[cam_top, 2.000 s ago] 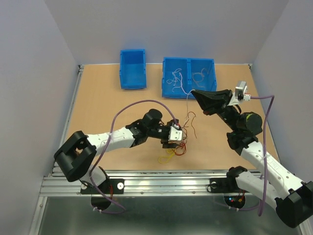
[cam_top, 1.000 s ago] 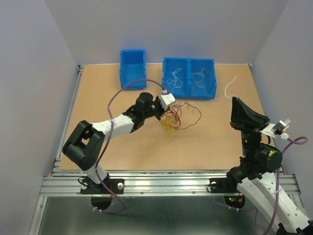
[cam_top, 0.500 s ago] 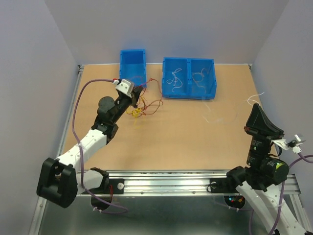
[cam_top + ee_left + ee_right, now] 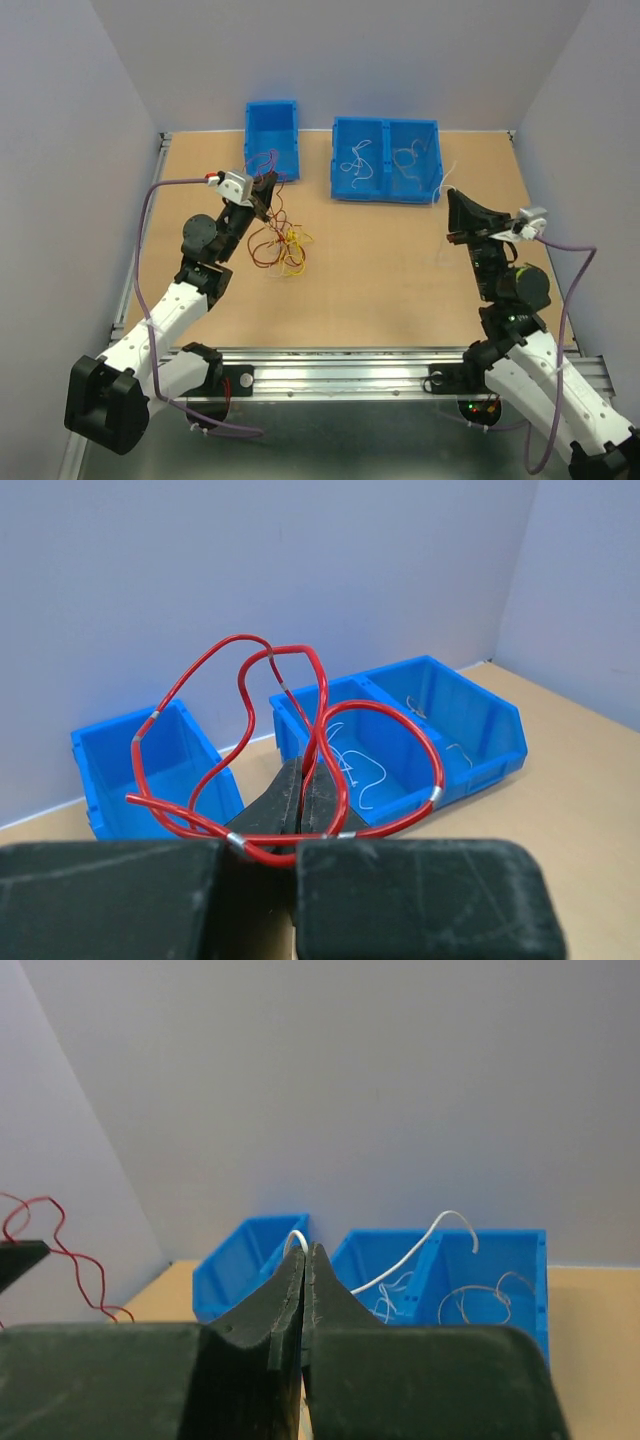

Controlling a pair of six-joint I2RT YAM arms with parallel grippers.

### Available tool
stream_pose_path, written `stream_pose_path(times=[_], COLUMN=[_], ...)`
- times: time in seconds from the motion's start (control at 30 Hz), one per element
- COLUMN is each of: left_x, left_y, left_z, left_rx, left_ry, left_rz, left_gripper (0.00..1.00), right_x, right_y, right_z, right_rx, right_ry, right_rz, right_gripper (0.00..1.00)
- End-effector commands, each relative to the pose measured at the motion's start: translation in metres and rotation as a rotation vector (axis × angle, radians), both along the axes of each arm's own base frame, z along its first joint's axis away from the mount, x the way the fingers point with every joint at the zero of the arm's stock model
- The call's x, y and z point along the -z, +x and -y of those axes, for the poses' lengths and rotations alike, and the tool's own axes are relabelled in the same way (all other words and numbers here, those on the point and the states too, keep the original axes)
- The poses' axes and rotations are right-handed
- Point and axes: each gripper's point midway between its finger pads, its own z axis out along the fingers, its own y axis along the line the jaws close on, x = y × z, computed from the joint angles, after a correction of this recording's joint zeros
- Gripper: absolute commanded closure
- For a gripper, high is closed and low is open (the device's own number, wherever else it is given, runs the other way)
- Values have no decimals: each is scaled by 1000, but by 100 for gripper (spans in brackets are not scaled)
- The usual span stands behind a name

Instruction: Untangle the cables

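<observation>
On the tan table (image 4: 400, 280), the cables (image 4: 282, 245) hang in a red and yellow clump just below the left gripper (image 4: 266, 187), which is clamped on a red loop (image 4: 270, 649). The right gripper (image 4: 451, 202), well apart, seems pinched on one white wire (image 4: 452, 1214).

The tan bench (image 4: 400, 280) carries 2 blue bins along its far edge (small bin (image 4: 270, 135) left, divided bin (image 4: 385, 192) right).

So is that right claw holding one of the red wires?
No, the right claw pinches a white wire between its shut fingers; the red wires hang from the left claw.
</observation>
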Motion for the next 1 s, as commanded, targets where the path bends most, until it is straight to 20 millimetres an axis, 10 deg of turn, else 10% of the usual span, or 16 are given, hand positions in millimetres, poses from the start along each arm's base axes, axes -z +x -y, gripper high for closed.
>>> stream_pose_path(times=[0.0, 0.4, 0.97], left_x=[-23, -21, -13], left_y=[-10, -12, -7], left_z=[0, 0, 6], left_rx=[16, 21, 38], left_ry=[-36, -27, -9], left_rz=[88, 102, 89], left_gripper=[98, 97, 97], right_x=[-40, -59, -83], right_y=[12, 99, 189], right_z=[-24, -115, -127], right_rx=[-65, -284, -123], right_ry=[-52, -160, -137], right_rz=[100, 147, 188], right_gripper=[99, 99, 100])
